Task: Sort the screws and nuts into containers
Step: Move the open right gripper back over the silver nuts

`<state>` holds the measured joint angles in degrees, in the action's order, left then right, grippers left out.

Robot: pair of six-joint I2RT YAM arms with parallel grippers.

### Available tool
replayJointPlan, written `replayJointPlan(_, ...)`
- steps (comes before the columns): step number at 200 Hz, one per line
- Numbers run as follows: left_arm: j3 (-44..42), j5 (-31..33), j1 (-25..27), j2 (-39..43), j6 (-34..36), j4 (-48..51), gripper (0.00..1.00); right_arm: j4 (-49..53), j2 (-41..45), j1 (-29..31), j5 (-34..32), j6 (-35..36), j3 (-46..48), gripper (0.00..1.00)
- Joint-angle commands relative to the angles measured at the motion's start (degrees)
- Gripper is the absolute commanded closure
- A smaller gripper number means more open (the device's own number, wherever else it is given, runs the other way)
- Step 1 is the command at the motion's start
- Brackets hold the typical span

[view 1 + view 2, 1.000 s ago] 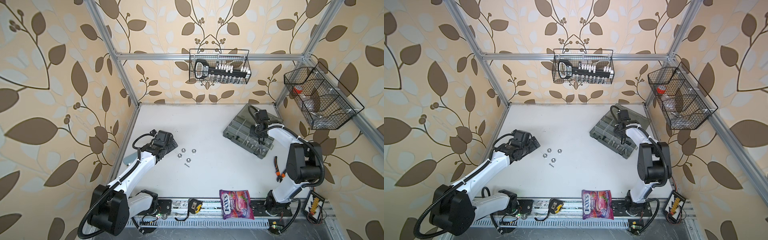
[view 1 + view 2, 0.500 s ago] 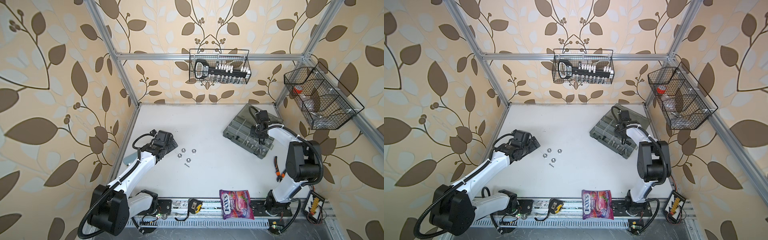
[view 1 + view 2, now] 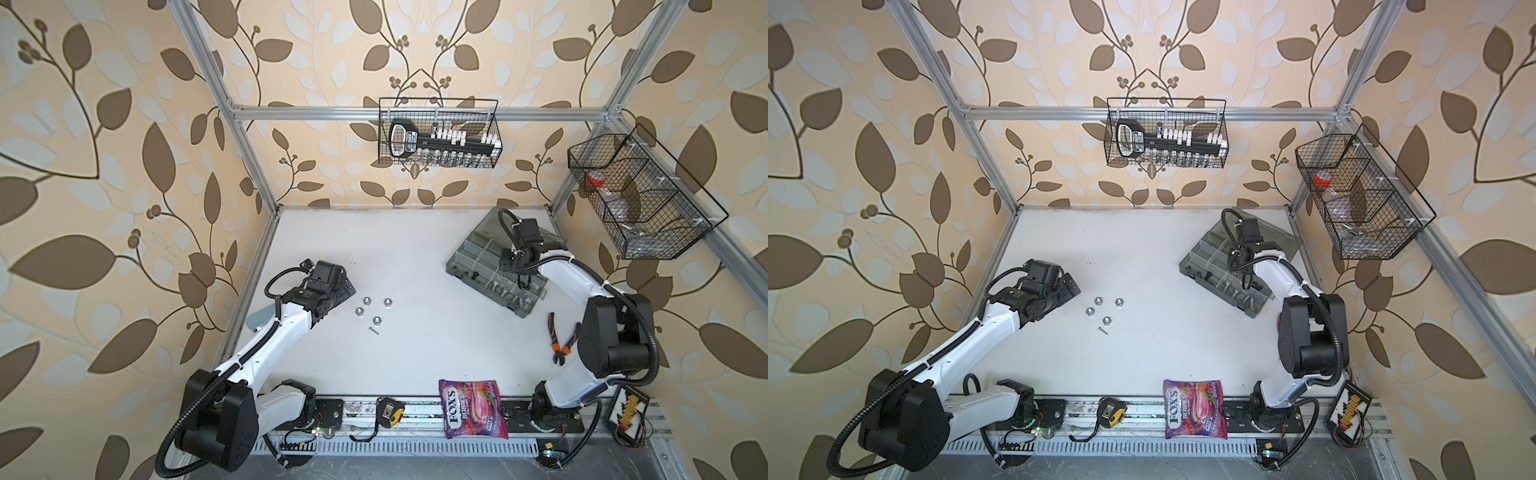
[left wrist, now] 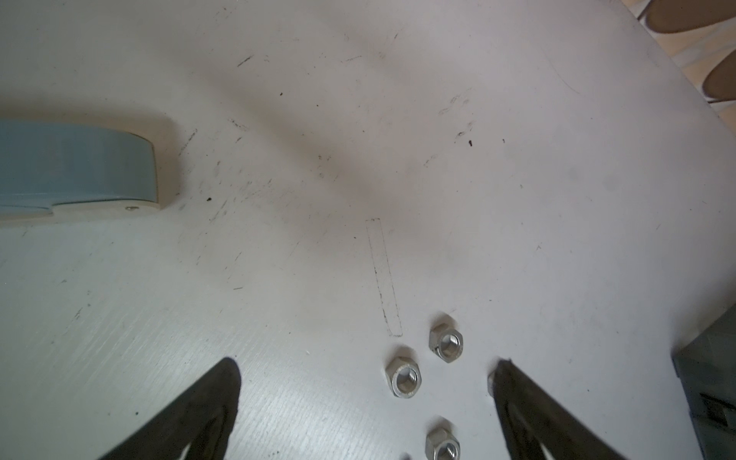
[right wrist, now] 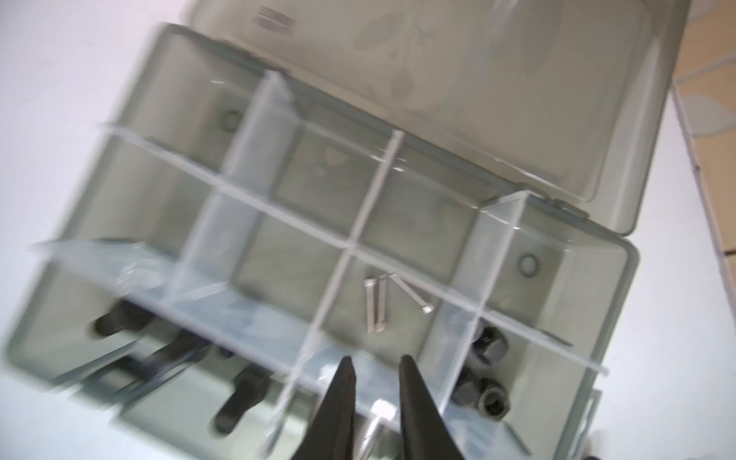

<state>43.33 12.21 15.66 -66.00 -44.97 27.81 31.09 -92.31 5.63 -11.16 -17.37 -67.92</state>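
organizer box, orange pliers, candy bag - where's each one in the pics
organizer box (image 3: 467, 255), in a top view, on a bare compartment
orange pliers (image 3: 554, 337), in a top view, on one orange handle
candy bag (image 3: 473, 409), in a top view, middle of its front

Nuts (image 3: 366, 300) left on table (image 3: 415, 257), screw (image 3: 374, 330) before them; organizer box (image 3: 473, 254) right-rear.

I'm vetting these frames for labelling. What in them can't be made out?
- Right wrist view: motion blur smears the organizer box and its black screws; the silver piece is partly hidden by the jaws of the right gripper.
- Left wrist view: a jaw of the left gripper hides most of one nut; the edge crops another nut.
- Both top views: mesh obscures the right-hand wire basket's contents.
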Motion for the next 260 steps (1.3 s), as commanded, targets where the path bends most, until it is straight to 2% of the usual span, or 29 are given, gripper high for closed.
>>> replayJointPlan(1, 2.54, 0.95, -0.45, 1.05, 0.5, 0.81, 0.01, 1.65, 2.99, 7.27, 1.25, -1.29, 1.51, 0.78)
replayJointPlan(35, 2.72, 2.58, -0.46, 1.98, 0.2, 1.43, 0.01, 2.89, 2.96, 21.74, -1.18, -4.67, 1.18, 0.76)
replayJointPlan(70, 3.38, 5.91, -1.07, 2.88, 1.87, 3.39, 0.01, 3.87, -1.64, 35.39, -0.36, -6.94, -2.12, 0.76)
replayJointPlan(90, 3.56, 5.69, -3.95, 3.28, 2.76, 4.35, 0.01, 4.02, -5.5, 41.77, -0.09, -6.56, -4.96, 0.76)
replayJointPlan(119, 3.08, 1.64, -10.64, 3.84, 3.66, 4.44, 0.01, 4.57, -12.05, 48.75, -1.31, -4.35, -9.78, 0.77)
replayJointPlan(141, 2.73, -0.34, -14.9, 4.2, 3.37, 4.86, 0.01, 4.6, -16.17, 52.17, -1.04, -1.83, -13.89, 0.77)
replayJointPlan(185, 2.7, -1.74, -18.91, 4.91, 1.73, 5.11, 0.01, 4.85, -23.41, 55.78, 1.75, 1.7, -21.05, 0.77)
replayJointPlan(260, 2.81, -3.96, -21.22, 5.18, 0.98, 4.72, 0.01, 5.52, -29.88, 56.86, 5.52, 3.04, -25.93, 0.75)
